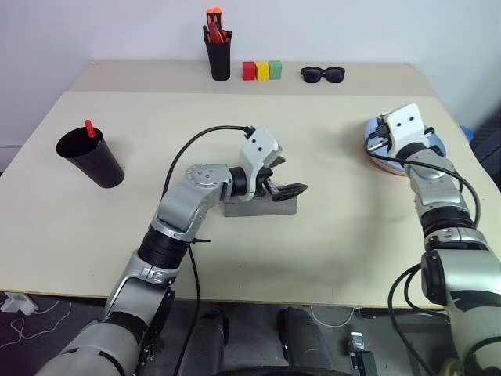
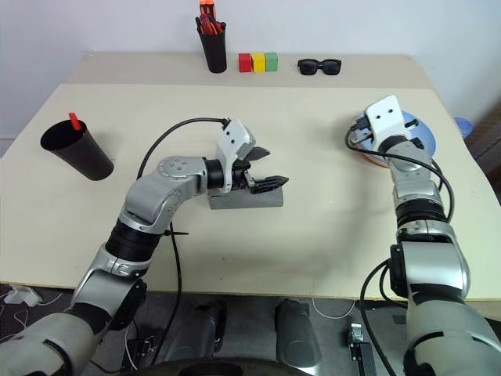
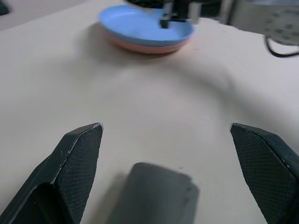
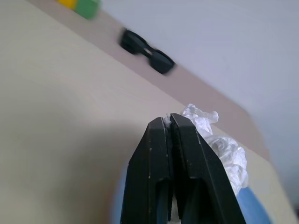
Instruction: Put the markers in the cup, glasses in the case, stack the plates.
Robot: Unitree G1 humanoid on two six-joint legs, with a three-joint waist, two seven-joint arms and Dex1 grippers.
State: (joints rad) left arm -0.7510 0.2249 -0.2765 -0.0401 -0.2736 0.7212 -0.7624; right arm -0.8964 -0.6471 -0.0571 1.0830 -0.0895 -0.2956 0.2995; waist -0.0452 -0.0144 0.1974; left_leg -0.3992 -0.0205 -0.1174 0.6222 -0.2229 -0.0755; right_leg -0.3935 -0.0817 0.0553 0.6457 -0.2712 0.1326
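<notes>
While the left gripper (image 1: 291,188) hovers mid-bench with its fingers (image 3: 77,158) spread wide and nothing between them, the grey case (image 1: 262,207) lies shut on the bench (image 1: 329,251) right under it — from the left wrist view its rounded end (image 3: 156,196) sits between the two open fingers, below them. Over on the right, the right gripper (image 4: 172,122) hangs above the plates, fingers pressed tight together. Whether they pinch anything I cannot tell — a crumpled clear wrapping (image 4: 219,144) shows just behind the tips. The plates are stacked: the light blue plate (image 3: 140,25) sits on top of the salmon pink plate (image 3: 140,46), near the bench's right edge. Far left, the black cup (image 1: 90,157) stands upright with a red marker tip (image 1: 90,128) poking out of its mouth. Along the back of the bench, a black pen holder (image 1: 218,56) with orange-capped pens, then red, yellow and green blocks (image 1: 261,70) in a row, then the chunky black sunglasses (image 1: 322,74), well apart from everything else.
</notes>
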